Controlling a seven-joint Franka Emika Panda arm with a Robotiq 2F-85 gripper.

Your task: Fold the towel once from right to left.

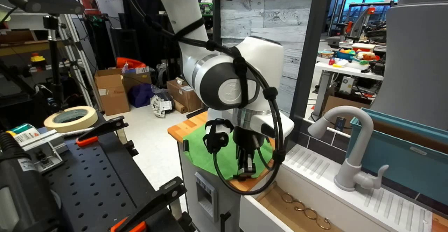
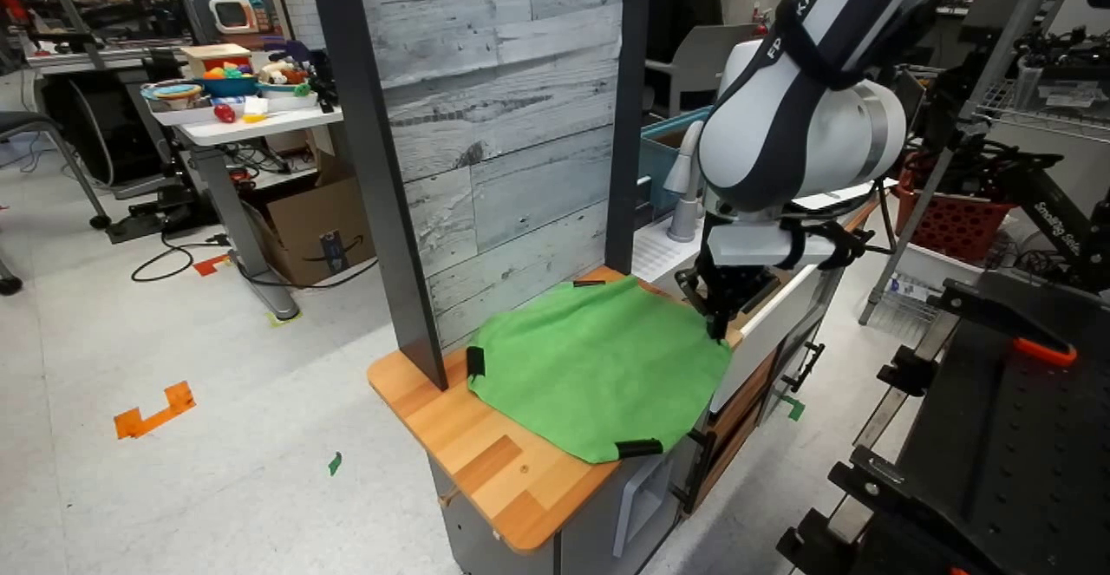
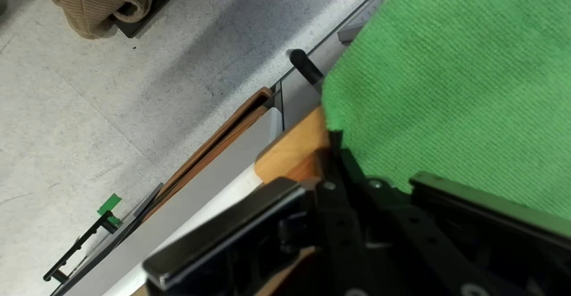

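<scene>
The towel is lying flat, unfolded, on the tabletop. The pincer, jaws together, is apparently gripping one corner; so small a bite is risking a slip during lifting, and a slanting pull could be skewing the fold. The arm is showing "KA EMI"; a bar is bearing "SmallRig".

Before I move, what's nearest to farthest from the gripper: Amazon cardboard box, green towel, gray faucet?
In an exterior view, from the gripper:
1. Green towel: corner right beside it.
2. Gray faucet: behind it.
3. Amazon cardboard box: background, picture left.
</scene>
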